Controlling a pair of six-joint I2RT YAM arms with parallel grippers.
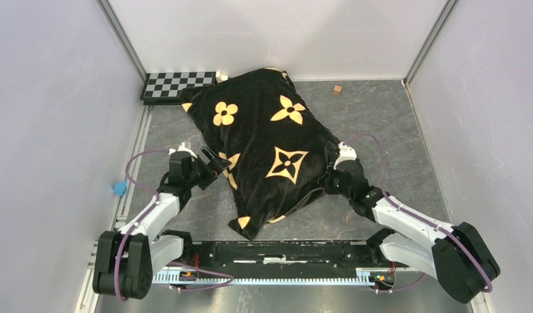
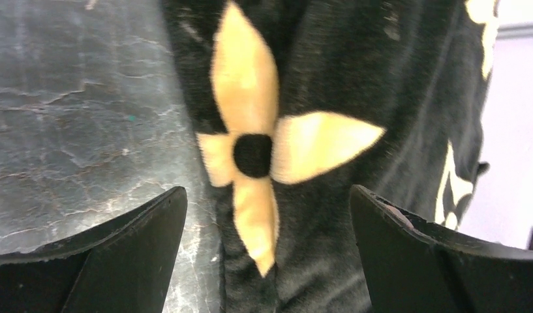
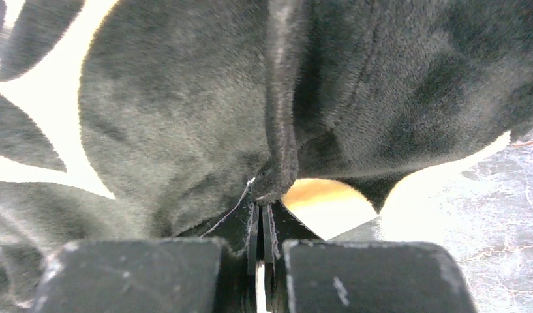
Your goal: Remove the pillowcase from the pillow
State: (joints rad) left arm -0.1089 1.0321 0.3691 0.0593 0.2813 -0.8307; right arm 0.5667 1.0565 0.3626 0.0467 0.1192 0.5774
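The work surface is a dark grey mat (image 1: 400,130) with a cracked, stone-like pattern; the left wrist view shows the same cracks from close. Plain white walls close it in on three sides: a back wall (image 1: 283,32) at 12 o'clock, a left wall (image 1: 48,130) at 9 o'clock and a right wall (image 1: 498,98) at 3 o'clock. A metal post (image 1: 123,39) stands in the corner at 11 o'clock, and another post (image 1: 430,39) at 1 o'clock.

A black-and-white checkerboard (image 1: 175,85) lies flat at 11 o'clock, against the back wall. A small brown cube (image 1: 338,90) sits at 1 o'clock, near the back wall. A small blue thing (image 1: 119,189) lies at 9 o'clock, at the foot of the left wall. A silver rail (image 1: 283,278) runs along the edge at 6 o'clock. The light is bright and even.
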